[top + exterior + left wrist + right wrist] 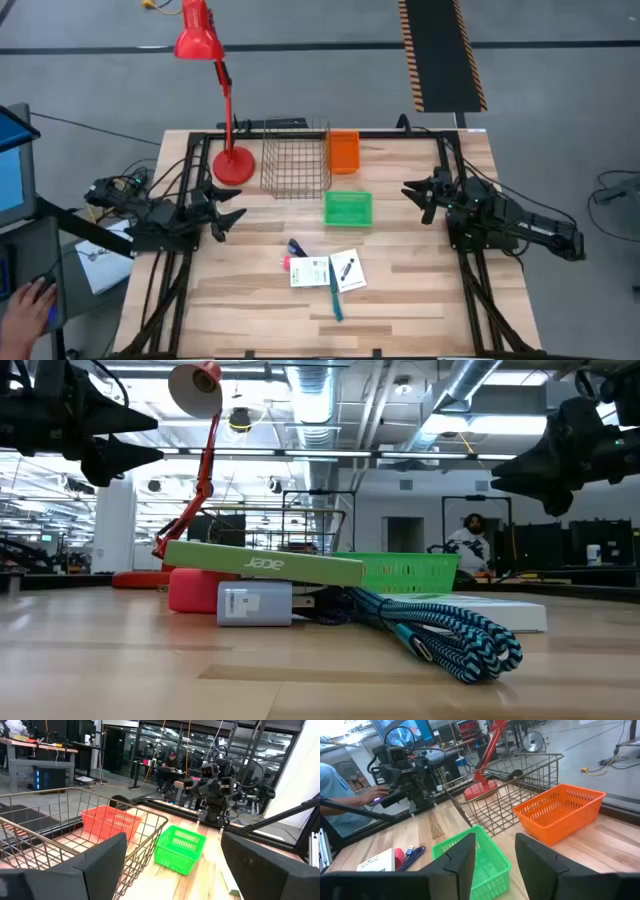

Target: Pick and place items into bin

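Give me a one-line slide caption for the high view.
Both arms wait at the table edges, left claw and right claw open, items still loose on the table below the green bin.

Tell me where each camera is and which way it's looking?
High view: above the table, looking straight down; shows both arms, left tool and right tool, both open.
Low view: at tabletop height, looking level past the blue cord into the room; arms hang in from above.
Left wrist view: on the left arm, facing the right arm across the table; its own dark fingers show.
Right wrist view: on the right arm, facing the left arm; its own fingers show.
Shared: every view shows the green bin.
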